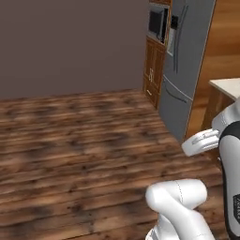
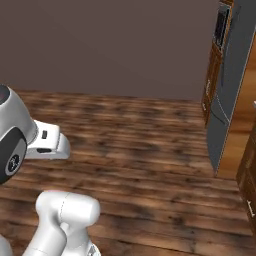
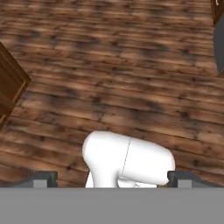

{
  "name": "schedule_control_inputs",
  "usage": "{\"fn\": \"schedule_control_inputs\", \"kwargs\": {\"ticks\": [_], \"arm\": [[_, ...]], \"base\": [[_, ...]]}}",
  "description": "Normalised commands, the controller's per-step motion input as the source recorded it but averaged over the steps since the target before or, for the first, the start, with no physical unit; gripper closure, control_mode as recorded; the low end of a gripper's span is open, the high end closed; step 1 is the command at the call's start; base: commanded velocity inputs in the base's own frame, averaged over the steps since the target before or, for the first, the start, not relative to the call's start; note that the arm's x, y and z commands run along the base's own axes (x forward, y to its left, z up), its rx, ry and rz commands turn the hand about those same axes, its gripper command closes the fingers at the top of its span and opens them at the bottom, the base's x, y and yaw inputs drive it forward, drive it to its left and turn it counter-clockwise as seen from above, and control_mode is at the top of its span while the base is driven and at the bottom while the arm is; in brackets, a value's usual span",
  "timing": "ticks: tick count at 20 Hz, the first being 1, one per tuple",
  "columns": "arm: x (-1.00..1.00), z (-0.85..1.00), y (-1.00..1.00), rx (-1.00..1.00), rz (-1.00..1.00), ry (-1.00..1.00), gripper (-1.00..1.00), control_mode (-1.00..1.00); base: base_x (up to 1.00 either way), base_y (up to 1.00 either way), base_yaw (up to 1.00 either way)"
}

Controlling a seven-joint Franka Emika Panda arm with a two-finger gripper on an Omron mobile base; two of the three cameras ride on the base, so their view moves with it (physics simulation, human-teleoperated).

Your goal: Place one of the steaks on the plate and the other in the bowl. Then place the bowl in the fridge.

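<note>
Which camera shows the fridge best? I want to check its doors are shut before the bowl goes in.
The left base view: the fridge shows its door fronts, handles and dispenser panel, apparently shut. The right base view shows it edge-on. The hand view catches a grey corner, probably the fridge.

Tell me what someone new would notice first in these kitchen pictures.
Mostly the broad wooden floor under a plain grey-brown wall. The tall grey fridge stands far right, doors shut, beside a built-in microwave. The open gripper points down at the floor, holding nothing.

A kitchen: steel fridge (image 1: 185, 61), built-in microwave (image 1: 157, 22), wooden cabinets (image 1: 152, 72).
</note>
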Motion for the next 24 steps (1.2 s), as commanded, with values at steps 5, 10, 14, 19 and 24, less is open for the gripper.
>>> {"fn": "schedule_control_inputs", "kwargs": {"ticks": [5,10,14,19,24], "arm": [[0.0,0.0,0.0,0.0,0.0,0.0,-1.0,1.0],[0.0,0.0,0.0,0.0,0.0,0.0,-1.0,1.0],[0.0,0.0,0.0,0.0,0.0,0.0,-1.0,1.0],[0.0,0.0,0.0,0.0,0.0,0.0,-1.0,1.0],[0.0,0.0,0.0,0.0,0.0,0.0,-1.0,1.0]], "base": [[0.98,1.0,-0.42],[0.6,0.68,-0.78],[0.43,0.54,-0.86],[0.4,0.6,-0.81],[0.57,0.8,-0.73]]}}
